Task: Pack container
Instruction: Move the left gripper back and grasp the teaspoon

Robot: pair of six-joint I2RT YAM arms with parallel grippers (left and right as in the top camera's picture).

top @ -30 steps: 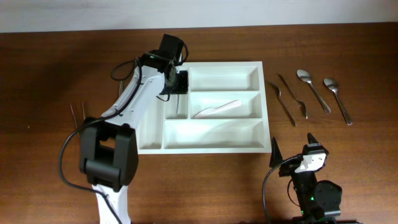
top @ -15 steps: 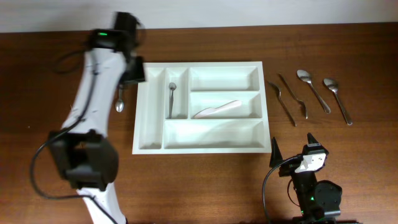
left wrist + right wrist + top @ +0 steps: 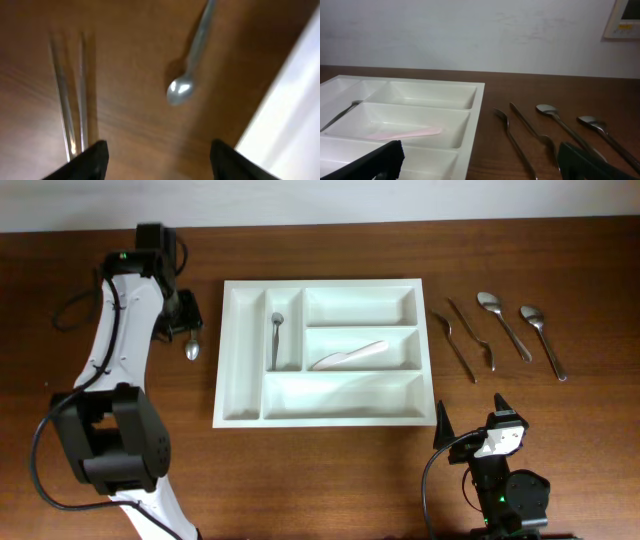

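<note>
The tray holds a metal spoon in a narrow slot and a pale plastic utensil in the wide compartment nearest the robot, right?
Not quite. The overhead view shows the pale plastic utensil in the middle wide compartment of the tray, not the nearest one. The metal spoon is in a narrow slot.

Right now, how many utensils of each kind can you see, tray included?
Metal spoons: 4
Slim metal forks or knives, unclear which: 2
Pale pink plastic utensil: 1
Thin metal rods: 2
Total: 9
</note>
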